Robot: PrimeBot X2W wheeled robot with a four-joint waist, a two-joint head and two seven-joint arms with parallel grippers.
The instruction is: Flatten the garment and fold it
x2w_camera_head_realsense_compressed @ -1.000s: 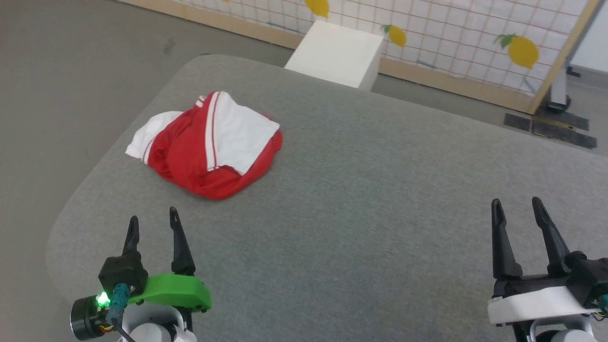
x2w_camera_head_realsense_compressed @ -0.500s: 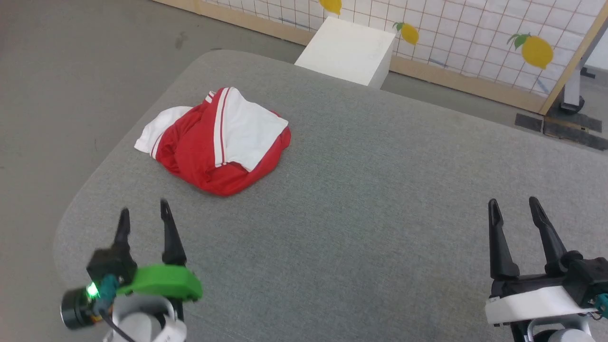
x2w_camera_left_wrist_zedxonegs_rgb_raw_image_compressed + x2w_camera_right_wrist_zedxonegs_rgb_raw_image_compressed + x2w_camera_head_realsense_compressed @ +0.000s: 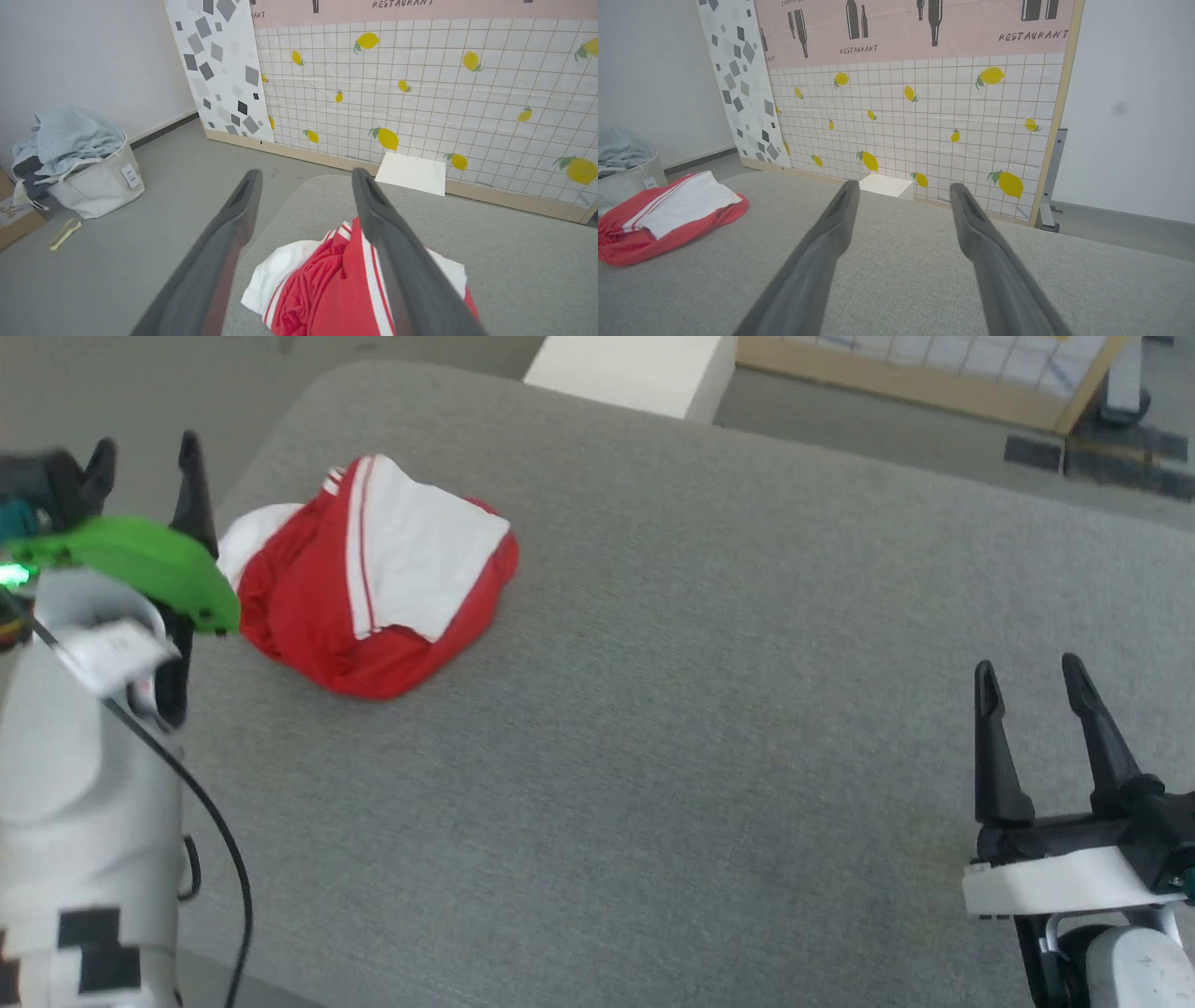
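Crumpled red-and-white garment (image 3: 373,579) lies far left on the grey surface (image 3: 700,709). Left gripper (image 3: 145,443) near it, right gripper (image 3: 1027,667) well apart; both with jaws apart. Left wrist view adds a floor basket (image 3: 100,186) heaped with pale laundry (image 3: 70,135).

The grey worktop (image 3: 709,728) lies bare from its middle to the right edge, open to a pass from any side. The bunched garment (image 3: 373,579) blocks the far left corner. The left gripper (image 3: 147,443), fingers apart, crowds the left edge just beside it, held well above the table. A white box (image 3: 625,369) stands beyond the far edge.
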